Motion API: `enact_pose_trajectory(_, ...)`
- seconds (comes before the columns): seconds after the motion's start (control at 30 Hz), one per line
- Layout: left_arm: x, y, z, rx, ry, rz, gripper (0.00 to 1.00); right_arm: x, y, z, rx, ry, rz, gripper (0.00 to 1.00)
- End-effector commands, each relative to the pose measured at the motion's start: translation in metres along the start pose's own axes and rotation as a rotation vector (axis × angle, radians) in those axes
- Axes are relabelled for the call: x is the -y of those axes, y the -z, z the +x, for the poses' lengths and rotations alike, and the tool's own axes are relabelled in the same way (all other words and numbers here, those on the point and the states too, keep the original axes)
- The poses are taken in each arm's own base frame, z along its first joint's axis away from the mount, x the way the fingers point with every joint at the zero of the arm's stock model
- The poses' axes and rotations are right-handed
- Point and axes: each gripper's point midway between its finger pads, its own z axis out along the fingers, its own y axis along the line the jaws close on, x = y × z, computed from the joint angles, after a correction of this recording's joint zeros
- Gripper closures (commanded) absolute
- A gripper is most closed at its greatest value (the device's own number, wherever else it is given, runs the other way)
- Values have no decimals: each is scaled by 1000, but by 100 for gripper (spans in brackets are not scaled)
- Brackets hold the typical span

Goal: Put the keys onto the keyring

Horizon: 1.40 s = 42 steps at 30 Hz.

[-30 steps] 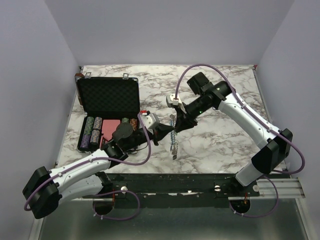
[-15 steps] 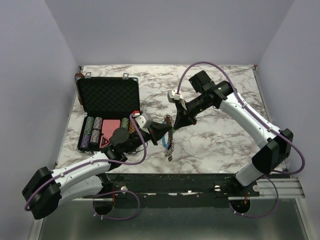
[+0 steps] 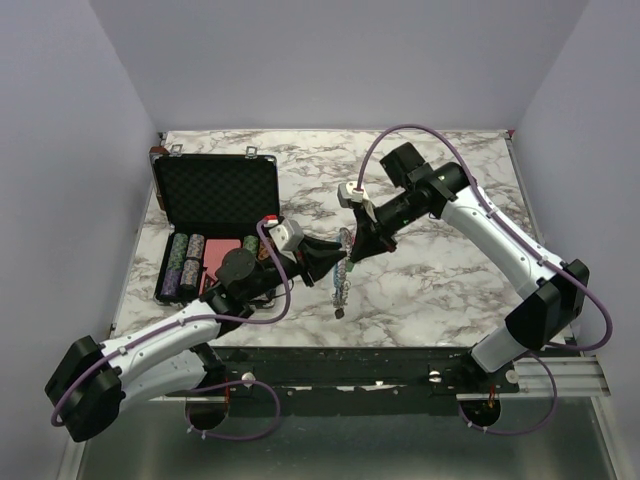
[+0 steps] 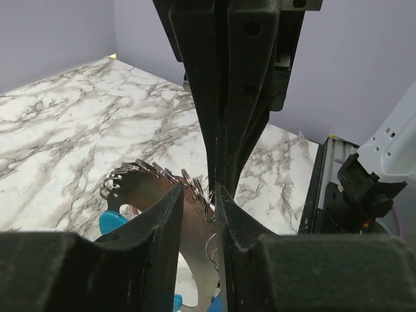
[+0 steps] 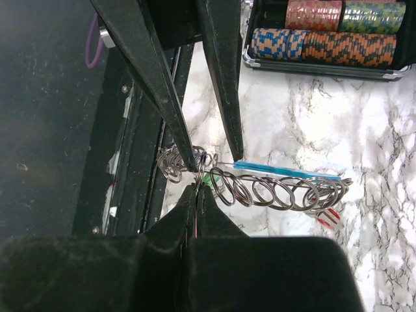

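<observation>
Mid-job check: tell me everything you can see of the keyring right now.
The keyring looks like a thin grey metal strip, curved in the left wrist view, with a row of small split rings along one edge and a bright blue segment beside it. It hangs between both arms and appears to be off the marble table. The right gripper is shut on it partway along. The left gripper brackets the strip, but whether it clamps is unclear. No keys can be made out on it.
</observation>
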Motion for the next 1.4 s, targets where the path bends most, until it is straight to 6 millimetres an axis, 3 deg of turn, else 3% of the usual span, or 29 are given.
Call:
enact_pose_trajectory(0.0, 16, -1, -2, -75, -35, 116, 66, -9, 4, -2, 0, 7, -29, 100)
enact_pose_trajectory(0.53, 24, 11, 16, -379, -228, 315, 58, -10, 5, 3, -50, 15, -69, 100)
enact_pose_trajectory(1.2, 26, -5, 22, -432, -183, 352, 76, -12, 3, 5, -42, 6, -83, 100)
enact_pose_trajectory(1.37, 25, -7, 24, -440, -182, 347, 90, -12, 3, 5, -40, 9, -84, 100)
